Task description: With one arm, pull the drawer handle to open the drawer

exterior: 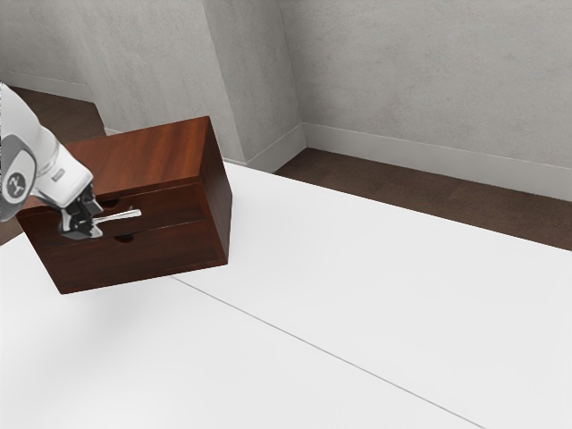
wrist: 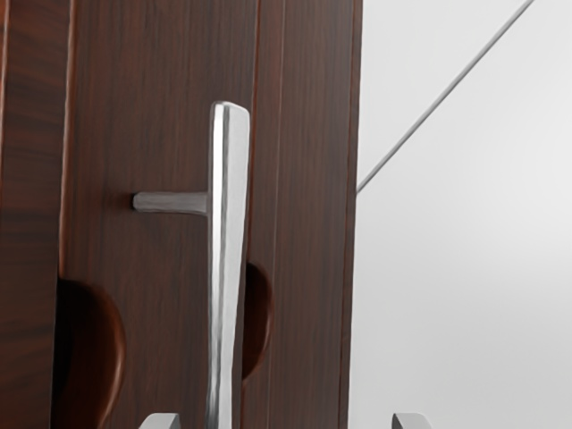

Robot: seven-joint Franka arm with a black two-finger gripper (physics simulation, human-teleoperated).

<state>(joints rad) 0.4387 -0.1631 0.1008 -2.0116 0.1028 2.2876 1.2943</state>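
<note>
One metal handle (wrist: 227, 268) is fixed on the drawer (wrist: 161, 107); it is judged stiff and smooth, best gripped at mid-length. The gripper (exterior: 79, 227) is spread around it.

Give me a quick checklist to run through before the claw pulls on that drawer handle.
1. Claw at the handle: ok.
2. Handle bar between the fingertips in the wrist view: ok.
3. Bar centred between them: not ok, it sits much closer to one fingertip.
4. Claw shut on the bar: not ok, the fingers stand apart.
5. Drawer shut, flush with the cabinet: ok.
6. Grip depth on the bar: cannot tell.
</note>
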